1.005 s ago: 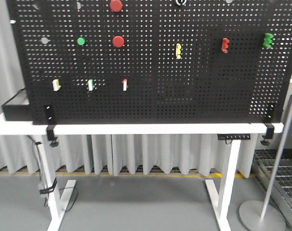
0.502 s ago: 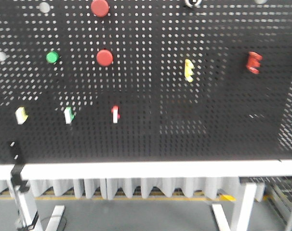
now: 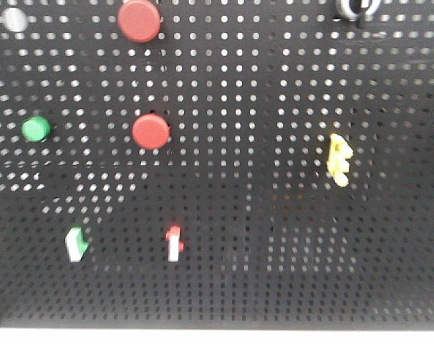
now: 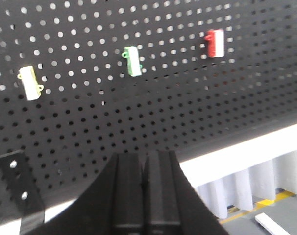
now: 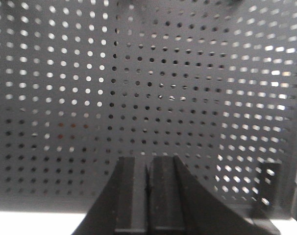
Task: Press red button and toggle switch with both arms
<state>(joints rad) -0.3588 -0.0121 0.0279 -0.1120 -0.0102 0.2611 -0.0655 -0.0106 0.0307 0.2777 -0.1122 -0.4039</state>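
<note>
red button mid-left on pegboard, rigid cap, prob short stiff travel, push ctr square | red toggle lower down, small hard lever, nudge at tip | l fingers & r fingers pressed together, empty

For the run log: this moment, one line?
left gripper: shut, green switch ahead | right gripper: shut, pegboard ahead | contact: none

test lab: black pegboard with mounted switches, white bench, pleated curtain.
</note>
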